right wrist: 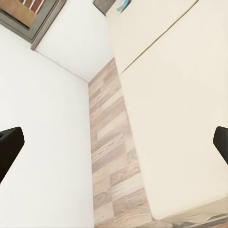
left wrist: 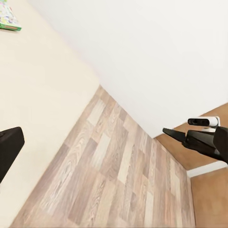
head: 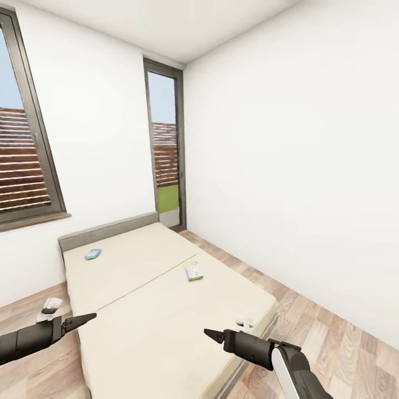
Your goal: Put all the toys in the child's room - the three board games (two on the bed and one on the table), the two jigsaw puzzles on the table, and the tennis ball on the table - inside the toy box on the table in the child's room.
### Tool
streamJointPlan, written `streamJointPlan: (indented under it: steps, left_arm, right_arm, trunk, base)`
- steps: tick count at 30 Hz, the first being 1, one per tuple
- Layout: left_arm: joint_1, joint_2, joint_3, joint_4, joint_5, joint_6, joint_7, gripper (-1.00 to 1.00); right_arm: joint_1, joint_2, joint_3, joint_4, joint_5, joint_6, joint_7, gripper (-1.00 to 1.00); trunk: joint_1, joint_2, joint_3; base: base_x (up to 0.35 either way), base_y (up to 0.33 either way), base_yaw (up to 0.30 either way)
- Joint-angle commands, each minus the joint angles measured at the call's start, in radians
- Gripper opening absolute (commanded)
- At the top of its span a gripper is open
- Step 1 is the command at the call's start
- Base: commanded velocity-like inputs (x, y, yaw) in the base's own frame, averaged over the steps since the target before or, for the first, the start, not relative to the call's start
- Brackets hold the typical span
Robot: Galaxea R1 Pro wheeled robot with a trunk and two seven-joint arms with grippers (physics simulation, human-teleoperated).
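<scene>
The bed (head: 166, 310), a beige mattress with a low grey headboard, lies straight ahead. Two board games rest on it: a blue box (head: 92, 254) near the headboard and a pale green-edged box (head: 193, 270) toward its right side. The green-edged box (left wrist: 8, 18) appears again in the left wrist view and the blue box (right wrist: 121, 4) in the right wrist view. My left gripper (head: 83, 320) hovers open over the bed's near left edge. Over the near right part, my right gripper (head: 213, 334) is open too. Both hold nothing. The table, toy box, jigsaw puzzles and tennis ball are out of view.
Wooden floor (head: 321, 321) runs along the bed's right side up to a white wall (head: 299, 166). A narrower floor strip (head: 33, 316) lies at the left below a window (head: 22, 166). A tall glazed door (head: 165, 149) stands in the far corner.
</scene>
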Motion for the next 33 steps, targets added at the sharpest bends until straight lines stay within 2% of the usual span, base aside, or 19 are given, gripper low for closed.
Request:
streamJointPlan:
  steps: [1, 24, 33]
  left_arm:
    - [0.000, 0.000, 0.001, 0.000, -0.001, 0.010, -0.004, 1.00]
    - [0.000, 0.000, 0.003, 0.000, -0.001, 0.010, -0.006, 1.00]
    - [0.000, 0.000, 0.002, 0.000, -0.001, 0.011, -0.006, 1.00]
  right_arm:
    - [0.000, 0.001, -0.003, 0.000, -0.002, 0.007, 0.003, 1.00]
    - [0.000, 0.001, -0.004, 0.000, -0.004, 0.009, 0.003, 1.00]
    - [0.000, 0.001, -0.004, 0.001, -0.004, 0.009, 0.003, 1.00]
  trunk:
    - [0.000, -0.001, -0.001]
    - [0.000, -0.001, -0.026]
    - [0.000, -0.001, -0.038]
  base:
    - [0.000, 0.069, -0.041]
    - [0.000, 0.116, -0.140]
    - [0.000, 0.214, -0.162]
